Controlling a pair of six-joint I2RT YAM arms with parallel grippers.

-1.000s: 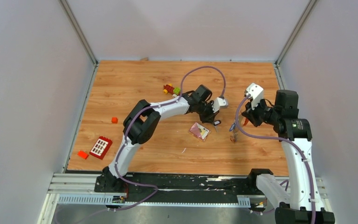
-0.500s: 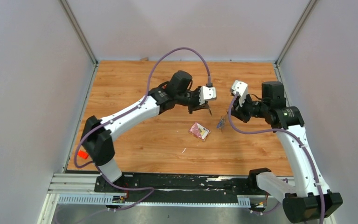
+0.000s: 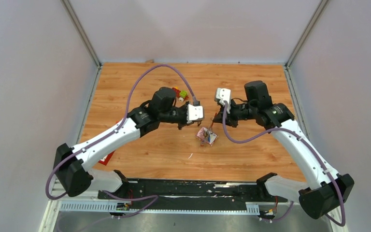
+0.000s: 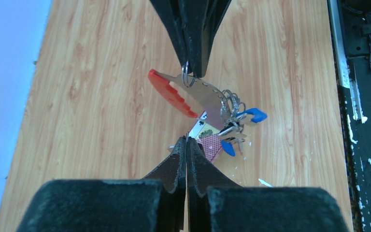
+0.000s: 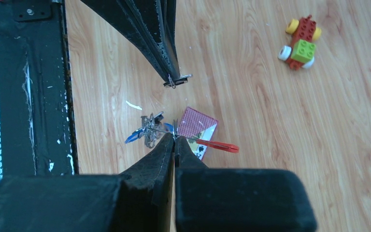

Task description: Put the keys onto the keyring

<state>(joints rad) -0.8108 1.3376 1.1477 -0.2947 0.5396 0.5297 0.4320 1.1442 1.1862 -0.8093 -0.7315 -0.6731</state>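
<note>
The thin metal keyring (image 4: 205, 94) with one grey and one red crescent fob is clamped in the air by the closed right gripper (image 4: 193, 73), above the pink shiny foil packet (image 3: 206, 137). Blue-headed silver keys (image 4: 250, 116) are hung in a cluster at the fobs' other end. The left gripper (image 4: 187, 141) is closed as well, and a small thin silver metal piece (image 5: 178, 80), judged to be a key, is pinched at its tip. The grippers are set tip to tip and near each other, so the ring is met straight ahead of the left gripper, while the fobs' long axis is laid across that line.
</note>
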